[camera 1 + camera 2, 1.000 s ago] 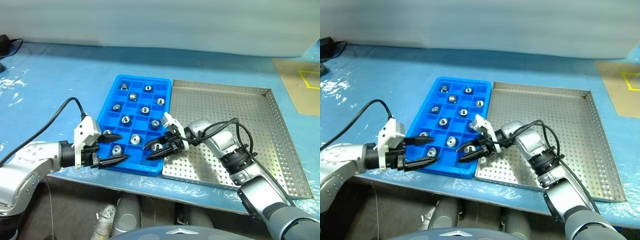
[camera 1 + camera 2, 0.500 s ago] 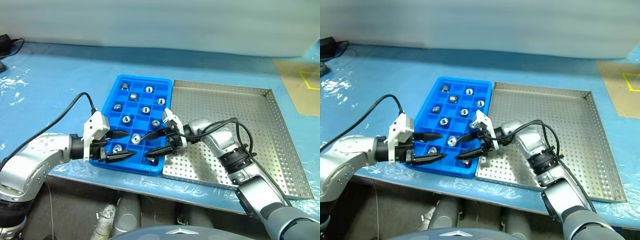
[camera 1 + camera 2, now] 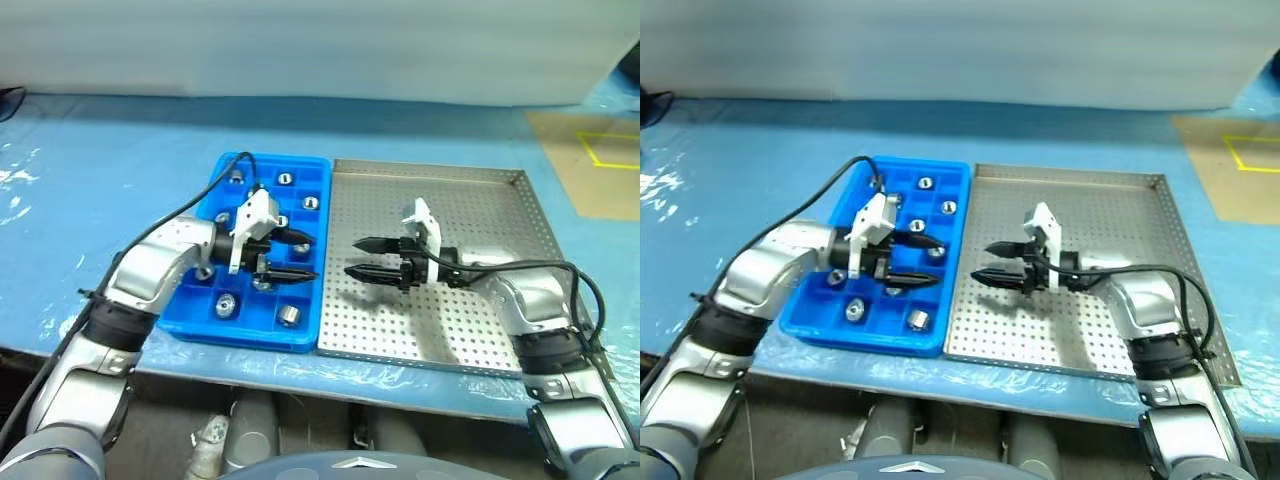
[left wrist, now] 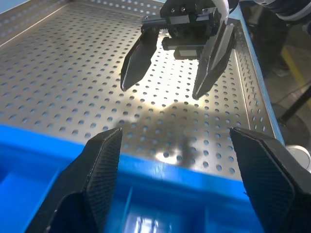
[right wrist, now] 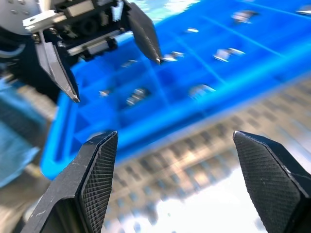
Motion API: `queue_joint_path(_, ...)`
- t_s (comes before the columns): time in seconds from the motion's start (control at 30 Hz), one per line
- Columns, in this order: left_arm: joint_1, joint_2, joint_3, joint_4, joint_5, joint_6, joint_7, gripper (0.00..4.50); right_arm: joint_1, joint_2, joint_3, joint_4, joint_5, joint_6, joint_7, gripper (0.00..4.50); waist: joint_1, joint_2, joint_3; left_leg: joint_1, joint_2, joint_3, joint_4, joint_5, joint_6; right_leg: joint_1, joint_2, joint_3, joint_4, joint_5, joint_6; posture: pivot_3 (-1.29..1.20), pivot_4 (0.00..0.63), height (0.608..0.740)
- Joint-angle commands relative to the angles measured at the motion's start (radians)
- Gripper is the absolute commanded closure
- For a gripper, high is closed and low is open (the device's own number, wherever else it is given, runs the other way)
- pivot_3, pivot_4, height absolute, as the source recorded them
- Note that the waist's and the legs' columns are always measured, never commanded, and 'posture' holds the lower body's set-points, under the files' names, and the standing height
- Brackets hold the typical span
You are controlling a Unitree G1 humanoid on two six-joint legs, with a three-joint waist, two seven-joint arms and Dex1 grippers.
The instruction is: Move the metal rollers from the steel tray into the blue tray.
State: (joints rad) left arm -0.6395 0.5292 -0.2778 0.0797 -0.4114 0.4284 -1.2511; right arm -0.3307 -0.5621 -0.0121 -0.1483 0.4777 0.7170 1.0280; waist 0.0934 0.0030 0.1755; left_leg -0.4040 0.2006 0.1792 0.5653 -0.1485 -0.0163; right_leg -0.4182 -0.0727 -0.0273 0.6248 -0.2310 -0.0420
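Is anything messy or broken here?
No, nothing stands out. The rollers sit inside the blue tray, which lies straight beside the steel tray. The steel tray looks bare where its floor shows. Both grippers, left and right, are open and hold nothing.

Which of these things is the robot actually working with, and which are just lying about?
Part of the job:
- metal rollers, in the blue tray
- steel tray
- left hand and right hand, both open

Just lying about:
- blue table cover
- brown board with yellow tape
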Motion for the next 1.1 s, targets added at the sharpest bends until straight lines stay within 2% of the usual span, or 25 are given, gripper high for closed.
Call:
queue_joint_path(0.03,-0.083,-0.057,-0.033,0.121,0.038,-0.089,-0.080,0.73,0.102,-0.020,-0.102,-0.146,0.041,0.013,-0.084,0.59,-0.018,0.000,0.000,0.000,0.000,0.000,0.000,0.000,0.000,0.000,0.000,0.000,0.000,0.000,0.000,-0.28,0.150,0.740)
queue_joint_path(0.17,-0.136,-0.119,-0.073,0.290,0.122,-0.227,-0.142,0.73,0.241,-0.016,-0.202,-0.272,0.083,0.042,-0.180,0.59,-0.055,0.000,-0.001,0.001,-0.003,0.001,0.000,-0.001,0.002,0.000,0.001,0.000,-0.001,0.000,0.000,-0.34,0.150,0.740)
queue_joint_path(0.27,-0.162,-0.157,-0.054,0.369,0.141,-0.271,-0.142,0.73,0.282,-0.012,-0.235,-0.317,0.088,0.034,-0.239,0.59,-0.080,0.000,-0.001,0.001,-0.003,0.001,0.001,-0.003,0.005,0.001,0.001,0.001,-0.001,0.000,0.000,-0.37,0.150,0.740)
queue_joint_path(0.37,-0.176,-0.179,-0.024,0.412,0.144,-0.290,-0.133,0.73,0.283,0.012,-0.252,-0.346,0.114,0.034,-0.293,0.59,-0.091,0.000,-0.001,0.002,-0.002,0.001,0.004,-0.004,0.007,0.003,0.001,0.000,-0.001,0.001,0.001,-0.37,0.150,0.740)
queue_joint_path(0.47,-0.172,-0.172,0.006,0.434,0.162,-0.323,-0.094,0.73,0.252,0.018,-0.211,-0.333,0.090,0.008,-0.319,0.59,-0.096,0.000,-0.001,0.006,-0.002,0.000,0.004,-0.004,0.007,0.008,0.001,0.000,-0.002,0.001,0.001,-0.34,0.150,0.740)
queue_joint_path(0.63,-0.144,-0.174,0.106,0.423,0.183,-0.356,0.097,0.73,0.134,0.062,-0.133,-0.197,0.020,-0.075,-0.356,0.59,-0.099,0.000,-0.001,0.009,0.000,0.000,0.006,-0.005,0.009,0.012,0.000,0.000,-0.002,0.001,0.001,-0.27,0.150,0.740)
queue_joint_path(0.83,-0.075,-0.160,0.190,0.316,0.163,-0.279,0.227,0.73,0.037,0.111,-0.065,-0.058,-0.047,-0.168,-0.372,0.59,-0.085,0.000,-0.001,0.007,0.000,0.000,0.005,-0.006,0.010,0.011,0.000,0.000,-0.004,0.001,0.001,-0.19,0.150,0.740)
queue_joint_path(0.97,0.041,-0.123,0.252,0.138,0.089,-0.129,0.270,0.73,-0.022,0.154,-0.025,0.031,-0.088,-0.231,-0.381,0.59,-0.077,0.001,-0.001,0.005,0.001,0.000,0.005,-0.007,0.011,0.010,0.000,-0.001,-0.004,0.001,0.000,-0.14,0.150,0.740)
queue_joint_path(1.1,0.159,-0.069,0.257,-0.041,0.032,-0.013,0.257,0.73,-0.032,0.172,-0.001,0.053,-0.083,-0.244,-0.345,0.59,-0.069,0.001,0.000,0.005,0.001,0.000,0.004,-0.007,0.011,0.009,0.000,-0.001,-0.004,0.001,0.000,-0.10,0.150,0.740)
